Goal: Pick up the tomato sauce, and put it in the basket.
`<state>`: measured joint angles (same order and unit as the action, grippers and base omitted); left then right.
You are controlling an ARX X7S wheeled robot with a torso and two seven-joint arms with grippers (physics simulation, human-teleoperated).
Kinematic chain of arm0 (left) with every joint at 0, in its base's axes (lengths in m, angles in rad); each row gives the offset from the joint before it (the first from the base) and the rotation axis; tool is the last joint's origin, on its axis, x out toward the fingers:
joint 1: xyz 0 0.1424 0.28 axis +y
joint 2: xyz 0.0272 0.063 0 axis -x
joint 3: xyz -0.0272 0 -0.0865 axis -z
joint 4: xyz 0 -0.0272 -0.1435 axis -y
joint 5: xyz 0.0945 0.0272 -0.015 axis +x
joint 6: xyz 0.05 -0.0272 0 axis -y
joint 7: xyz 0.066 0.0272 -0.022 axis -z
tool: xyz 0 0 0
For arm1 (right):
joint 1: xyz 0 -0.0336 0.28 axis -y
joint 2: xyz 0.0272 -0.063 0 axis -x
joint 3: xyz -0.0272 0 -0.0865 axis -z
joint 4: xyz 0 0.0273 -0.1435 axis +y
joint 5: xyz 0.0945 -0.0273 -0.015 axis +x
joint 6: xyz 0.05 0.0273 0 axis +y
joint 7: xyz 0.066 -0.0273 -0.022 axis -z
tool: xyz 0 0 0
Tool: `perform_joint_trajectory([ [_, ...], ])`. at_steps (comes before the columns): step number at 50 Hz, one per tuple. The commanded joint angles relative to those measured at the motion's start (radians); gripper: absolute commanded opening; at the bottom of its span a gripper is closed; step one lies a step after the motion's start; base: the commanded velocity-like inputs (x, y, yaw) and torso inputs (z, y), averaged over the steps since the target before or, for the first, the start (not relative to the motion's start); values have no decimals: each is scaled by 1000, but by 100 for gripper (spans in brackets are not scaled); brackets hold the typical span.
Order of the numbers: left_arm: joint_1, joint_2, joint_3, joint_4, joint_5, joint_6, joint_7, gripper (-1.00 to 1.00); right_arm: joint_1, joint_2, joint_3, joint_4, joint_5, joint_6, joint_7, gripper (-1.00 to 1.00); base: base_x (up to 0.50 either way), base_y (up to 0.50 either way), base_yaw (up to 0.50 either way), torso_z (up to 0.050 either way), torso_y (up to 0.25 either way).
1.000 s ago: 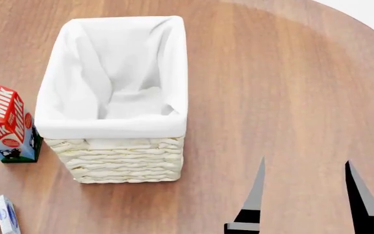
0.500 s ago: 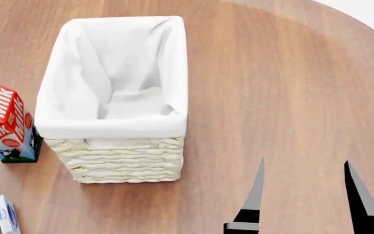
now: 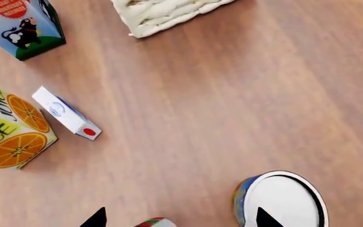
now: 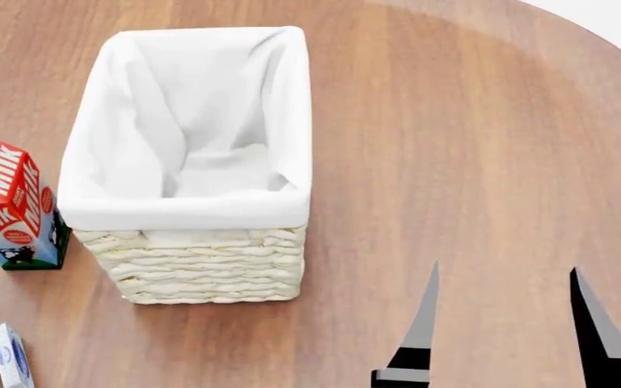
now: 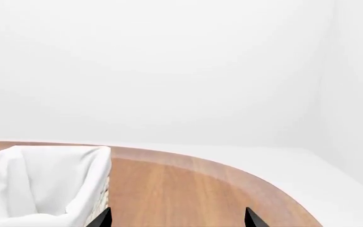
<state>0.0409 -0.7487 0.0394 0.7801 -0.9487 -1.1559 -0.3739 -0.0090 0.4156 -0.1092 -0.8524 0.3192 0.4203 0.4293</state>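
Observation:
Only a sliver of the tomato sauce [image 3: 153, 222] shows in the left wrist view, a red and green band under a silver top at the frame's edge. My left gripper [image 3: 181, 220] is open, and that can lies between its two dark fingertips, nearer one of them. The cream wicker basket [image 4: 197, 263] with white lining stands left of centre in the head view; its inside shows only cloth. One corner of the basket [image 3: 168, 14] shows in the left wrist view. My right gripper [image 4: 510, 331] hangs open over bare wood right of the basket, with nothing between its fingers.
A blue-and-orange can [image 3: 282, 201] stands close by the left gripper's other fingertip. A milk carton [image 4: 9, 206], an orange juice carton [image 3: 11, 127] and a small white box [image 3: 64, 113] sit left of the basket. The round table's edge [image 4: 601, 36] curves at far right.

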Motion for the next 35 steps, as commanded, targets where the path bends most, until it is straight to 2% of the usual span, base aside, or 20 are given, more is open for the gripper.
perform_joint_trajectory([
  [1,30,2,-51,-8,28,49,11,100,0,-17,16,-5,-15,-1,-32,100,0,0,0,0,0],
  [7,79,9,-8,-80,126,145,52,100,1,-16,16,-6,-12,3,-29,100,0,0,0,0,0],
  [35,139,15,58,-211,239,253,94,100,4,-8,2,4,-13,-7,-22,100,0,0,0,0,0],
])
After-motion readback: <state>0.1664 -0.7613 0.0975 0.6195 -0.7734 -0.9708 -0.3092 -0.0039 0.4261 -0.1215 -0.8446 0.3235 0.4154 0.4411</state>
